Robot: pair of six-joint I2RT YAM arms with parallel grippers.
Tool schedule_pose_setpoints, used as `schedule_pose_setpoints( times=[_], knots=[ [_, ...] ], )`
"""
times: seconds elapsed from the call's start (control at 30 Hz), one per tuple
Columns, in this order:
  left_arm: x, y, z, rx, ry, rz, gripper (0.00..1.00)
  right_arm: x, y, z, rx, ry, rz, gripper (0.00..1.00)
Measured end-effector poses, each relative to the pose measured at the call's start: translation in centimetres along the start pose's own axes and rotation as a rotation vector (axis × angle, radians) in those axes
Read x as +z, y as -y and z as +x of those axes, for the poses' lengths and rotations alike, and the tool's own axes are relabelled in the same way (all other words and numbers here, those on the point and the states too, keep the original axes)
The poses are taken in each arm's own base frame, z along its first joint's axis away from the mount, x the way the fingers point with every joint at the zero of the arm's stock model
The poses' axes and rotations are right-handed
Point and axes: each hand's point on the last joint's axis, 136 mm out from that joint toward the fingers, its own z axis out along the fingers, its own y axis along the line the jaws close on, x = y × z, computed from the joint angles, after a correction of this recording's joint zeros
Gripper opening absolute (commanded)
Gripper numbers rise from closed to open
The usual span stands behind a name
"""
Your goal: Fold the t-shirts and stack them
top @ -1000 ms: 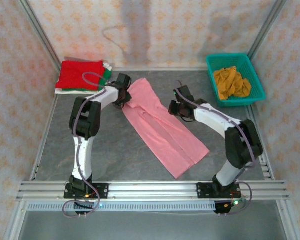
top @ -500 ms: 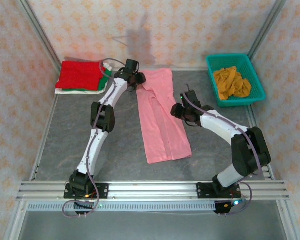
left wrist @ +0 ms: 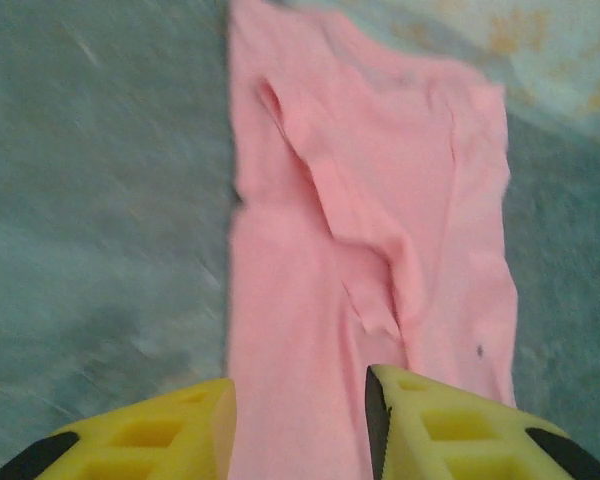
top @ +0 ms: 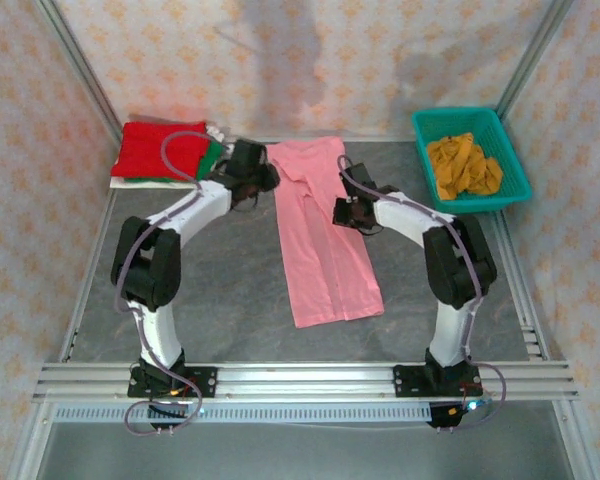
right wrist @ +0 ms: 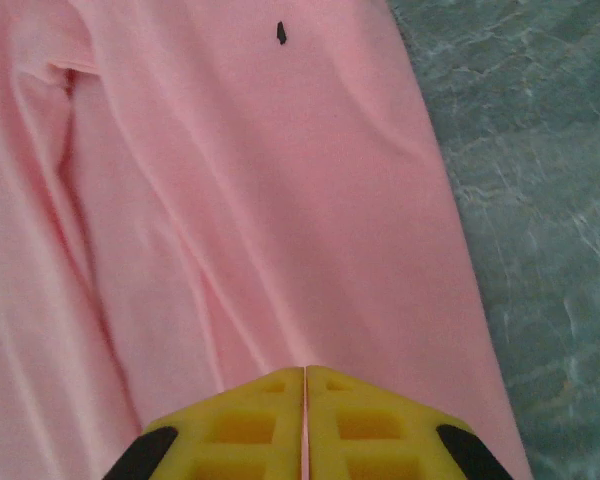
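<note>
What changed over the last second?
The pink shirt swung from a diagonal lie to a straight strip pointing away from the arms' bases. The left gripper reached toward the back, then drew back beside the shirt's left edge, jaws open. The right gripper kept near the shirt's right edge and is shut; no cloth shows between its fingers. Unchanged: the red-topped stack, the basket with the orange shirt.

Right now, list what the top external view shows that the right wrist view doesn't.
The top external view adds the red shirt atop the far-left stack, the mustard shirt in the teal basket, and the left tool. The right wrist view adds a small dark speck on the cloth and the right tool with fingers pressed together. Both show the pink shirt on the grey table.
</note>
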Motion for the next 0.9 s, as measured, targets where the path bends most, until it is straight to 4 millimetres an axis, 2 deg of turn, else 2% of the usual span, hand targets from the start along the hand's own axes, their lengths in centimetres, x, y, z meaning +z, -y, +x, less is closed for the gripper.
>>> schedule_pose_setpoints(
  times=[0.1,0.17,0.23,0.37,0.47,0.6,0.67,0.77,0.9],
  knots=[
    [3.0,-0.1,4.7,0.009,-0.096,-0.021,0.36,1.2,0.5,0.1,-0.001,-0.021,0.040,0.05],
    [5.4,-1.3,6.9,-0.005,-0.149,-0.056,0.36,1.9,0.8,0.1,0.001,-0.032,0.057,0.04],
    [7.3,-2.7,8.2,-0.018,-0.182,-0.092,0.37,2.6,0.8,0.2,0.008,-0.042,0.065,0.04],
    [7.6,-0.9,5.1,-0.046,-0.115,-0.056,0.37,3.7,1.1,0.6,0.031,-0.059,0.074,0.04],
    [8.8,-0.3,3.5,-0.053,-0.094,-0.059,0.37,4.1,0.6,0.3,0.058,-0.051,0.053,0.04],
    [11.1,-2.0,4.0,-0.064,-0.127,-0.105,0.38,4.6,-0.1,-0.1,0.104,-0.039,0.019,0.05],
    [11.2,-1.6,2.4,-0.075,-0.118,-0.100,0.38,5.0,-0.8,-0.7,0.138,-0.027,-0.011,0.05],
    [12.8,-2.4,1.1,-0.081,-0.129,-0.121,0.38,5.8,-2.1,-1.6,0.193,-0.014,-0.064,0.06],
    [14.4,-2.7,-1.6,-0.060,-0.123,-0.124,0.38,6.4,-3.2,-2.3,0.261,-0.007,-0.118,0.14]
  ],
)
